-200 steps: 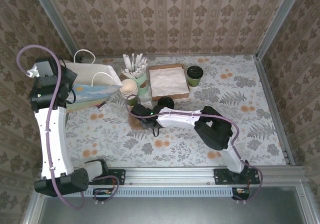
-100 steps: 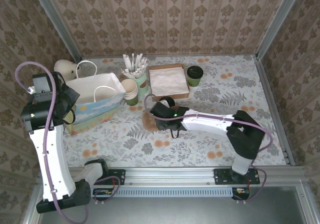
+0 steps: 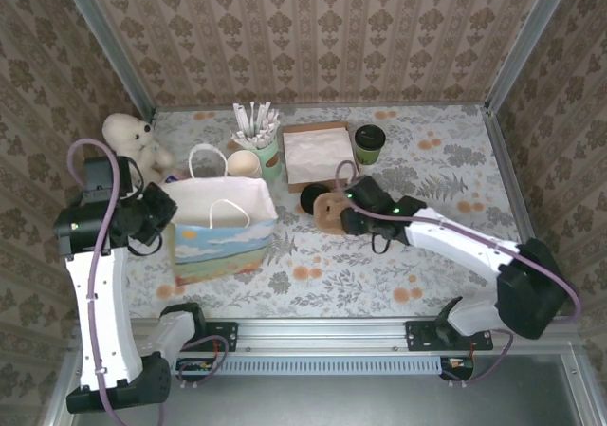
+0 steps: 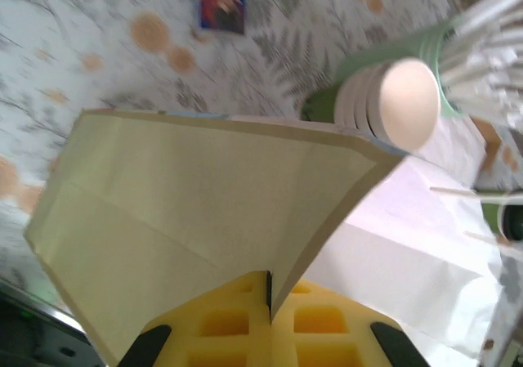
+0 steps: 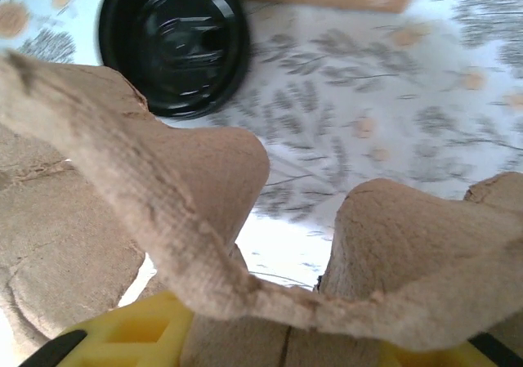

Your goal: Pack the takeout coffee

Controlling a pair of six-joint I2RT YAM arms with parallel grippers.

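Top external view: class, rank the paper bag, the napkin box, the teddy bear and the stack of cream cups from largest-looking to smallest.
1. paper bag, though it stands taller, so nearer the camera
2. napkin box
3. teddy bear
4. stack of cream cups

To your left the bag (image 3: 226, 231), the bear (image 3: 128, 139) behind it, cup stack (image 3: 244, 164) and stick holder (image 3: 266, 153) back centre, lidded coffee (image 3: 313, 198) behind and to the right of the cardboard carrier (image 3: 332, 213).
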